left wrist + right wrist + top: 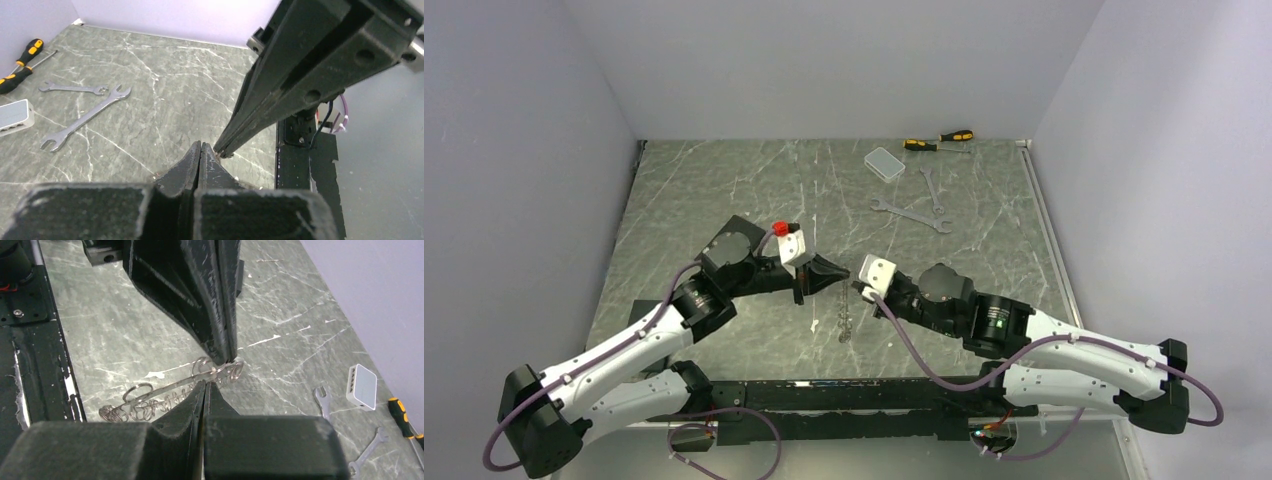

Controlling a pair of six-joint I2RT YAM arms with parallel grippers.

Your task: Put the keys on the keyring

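Observation:
The keyring [844,318] is a thin metal ring strung with small wire coils and loops. It hangs above the table between my two grippers at centre front. In the right wrist view the keyring [165,392] shows edge-on, stretching left from the meeting fingertips. My left gripper [832,272] is shut, and its fingertips [226,352] pinch the ring's upper end. My right gripper [858,286] is shut too, its tips [205,385] touching the ring's strip just below. In the left wrist view my left gripper [201,146] is closed tip to tip beside the right fingers [235,135]. The yellow-headed key is out of view.
Two silver wrenches [911,213] [931,185], a clear plastic box [885,163] and yellow-and-black screwdrivers [939,140] lie at the back right. The black base rail [844,395] runs along the near edge. Walls enclose the table on three sides.

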